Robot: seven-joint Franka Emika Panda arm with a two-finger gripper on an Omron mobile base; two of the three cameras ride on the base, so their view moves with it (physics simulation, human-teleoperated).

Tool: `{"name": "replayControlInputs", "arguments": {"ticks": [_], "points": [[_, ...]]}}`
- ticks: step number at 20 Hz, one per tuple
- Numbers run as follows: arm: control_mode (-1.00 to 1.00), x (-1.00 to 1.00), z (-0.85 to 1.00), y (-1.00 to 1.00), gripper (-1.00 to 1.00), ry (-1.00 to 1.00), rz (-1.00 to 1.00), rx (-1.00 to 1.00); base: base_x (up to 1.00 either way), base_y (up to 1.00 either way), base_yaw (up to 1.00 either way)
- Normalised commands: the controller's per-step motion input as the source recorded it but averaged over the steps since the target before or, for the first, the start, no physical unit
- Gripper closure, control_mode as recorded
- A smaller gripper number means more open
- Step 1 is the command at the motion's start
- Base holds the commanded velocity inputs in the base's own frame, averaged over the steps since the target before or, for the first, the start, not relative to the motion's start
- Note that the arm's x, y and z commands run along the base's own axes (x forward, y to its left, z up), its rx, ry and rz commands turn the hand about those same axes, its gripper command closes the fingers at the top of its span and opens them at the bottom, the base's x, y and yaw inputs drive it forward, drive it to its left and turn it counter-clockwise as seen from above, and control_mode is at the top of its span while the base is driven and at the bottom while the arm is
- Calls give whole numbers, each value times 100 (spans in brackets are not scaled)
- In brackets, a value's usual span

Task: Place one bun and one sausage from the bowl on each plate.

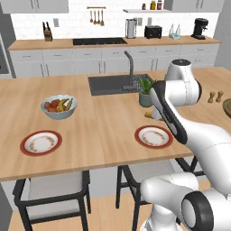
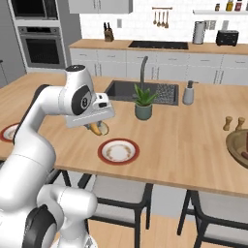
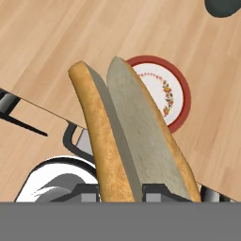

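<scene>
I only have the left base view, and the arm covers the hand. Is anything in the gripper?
Observer: Yes. In the hand view the gripper is shut on a split bun.
Operator: Where is it relative to the near plate?
Observer: The right base view shows the bun above the counter, just left of and behind the red-rimmed plate.
Operator: Is the plate filled yet?
Observer: No, its patterned centre is bare.
Operator: And the wooden bowl?
Observer: At the far right edge of the right base view, the bowl sits near two small shakers.

Tabletop [image 1: 108, 131]: fruit bowl [image 1: 58, 107] behind left plate [image 1: 41, 142]; potted plant [image 1: 145, 92] behind right plate [image 1: 154, 136]; sink [image 1: 115, 84] beyond.
</scene>
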Motion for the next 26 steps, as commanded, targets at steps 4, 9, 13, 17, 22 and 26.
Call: {"name": "replayControlInputs", "arguments": {"ticks": [4, 9, 13, 17, 22, 26], "points": [[100, 0, 0, 0, 100, 0, 0, 0, 0, 0, 0], [-100, 0, 0, 0, 100, 0, 0, 0, 0, 0, 0], [-100, -1, 0, 0, 100, 0, 0, 0, 0, 0, 0], [-100, -1, -4, -1, 100, 0, 0, 1, 0, 0, 0], [-100, 5, -36, -3, 100, -3, 0, 0, 0, 0, 0], [-100, 16, -43, -24, 100, -4, 0, 0, 0, 0, 0]]}}
